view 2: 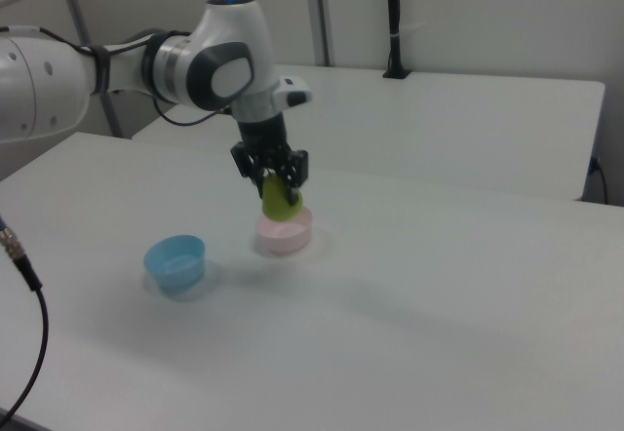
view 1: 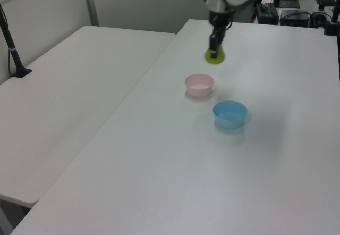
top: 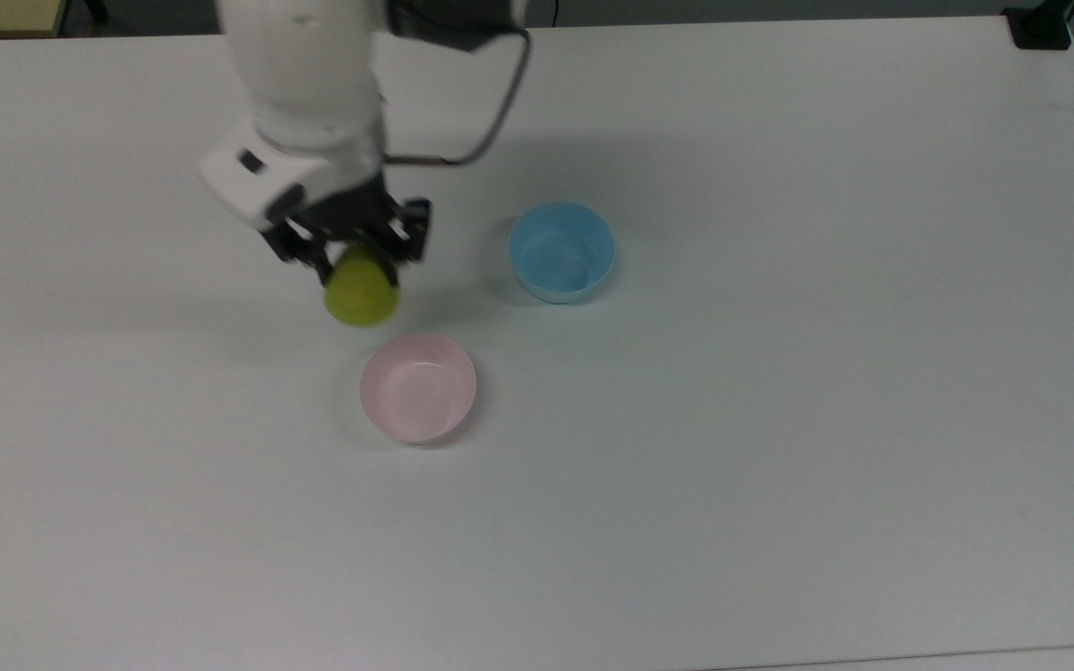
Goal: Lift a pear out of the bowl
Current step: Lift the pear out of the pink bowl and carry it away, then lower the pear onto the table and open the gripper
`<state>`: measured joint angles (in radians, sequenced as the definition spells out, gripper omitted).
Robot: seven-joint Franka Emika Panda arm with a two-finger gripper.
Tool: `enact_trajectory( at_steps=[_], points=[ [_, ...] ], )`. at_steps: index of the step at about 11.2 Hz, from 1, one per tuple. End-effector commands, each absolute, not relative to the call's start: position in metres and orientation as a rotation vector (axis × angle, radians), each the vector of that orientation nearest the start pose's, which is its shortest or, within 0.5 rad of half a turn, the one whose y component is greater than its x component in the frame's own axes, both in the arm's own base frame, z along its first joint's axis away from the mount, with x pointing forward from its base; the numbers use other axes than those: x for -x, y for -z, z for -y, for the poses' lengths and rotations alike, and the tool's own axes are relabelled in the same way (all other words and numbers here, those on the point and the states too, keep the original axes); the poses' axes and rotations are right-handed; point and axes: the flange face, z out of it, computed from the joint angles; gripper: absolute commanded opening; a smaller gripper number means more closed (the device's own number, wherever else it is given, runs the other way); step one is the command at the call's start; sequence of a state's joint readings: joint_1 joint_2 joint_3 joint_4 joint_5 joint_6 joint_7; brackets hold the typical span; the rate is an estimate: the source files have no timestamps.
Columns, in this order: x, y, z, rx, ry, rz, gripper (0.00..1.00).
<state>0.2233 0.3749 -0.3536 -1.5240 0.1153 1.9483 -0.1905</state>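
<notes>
Pear [top: 361, 294]: pinched in gripper [top: 354, 264], upper left of top view, clear above pink bowl [top: 418, 388]. Advice: hold squeeze firm, lift steadily, avoid swinging.

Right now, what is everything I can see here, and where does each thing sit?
pear: one, yellow-green, held in the air above the table, off the pink bowl
pink bowl: one, pale pink, empty, near the table's middle
blue bowl: one, light blue, empty, apart from the pink one, to the top view's right of it
white table: one, carries both bowls
second white table: one, at the left view's left
gripper: one, black fingers shut on the pear
arm: one, white and dark grey
</notes>
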Motion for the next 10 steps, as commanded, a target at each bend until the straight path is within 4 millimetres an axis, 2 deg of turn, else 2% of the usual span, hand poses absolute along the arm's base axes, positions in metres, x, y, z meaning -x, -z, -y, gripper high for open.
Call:
enact_trajectory(
  at_steps=[1, 2, 4, 7, 9, 10],
  points=[
    [-0.633, -0.447, 0.121, 3.128, -0.030, 0.132, 0.35],
    [-0.629, -0.430, 0.146, 3.129, -0.064, 0.133, 0.36],
    [-0.631, -0.402, 0.183, 3.165, -0.036, 0.131, 0.36],
    [-0.640, -0.354, 0.192, 3.202, -0.074, 0.172, 0.39],
    [-0.641, -0.348, 0.193, 3.205, -0.077, 0.173, 0.45],
    [-0.639, -0.345, 0.192, 3.204, -0.087, 0.172, 0.66]
  ],
)
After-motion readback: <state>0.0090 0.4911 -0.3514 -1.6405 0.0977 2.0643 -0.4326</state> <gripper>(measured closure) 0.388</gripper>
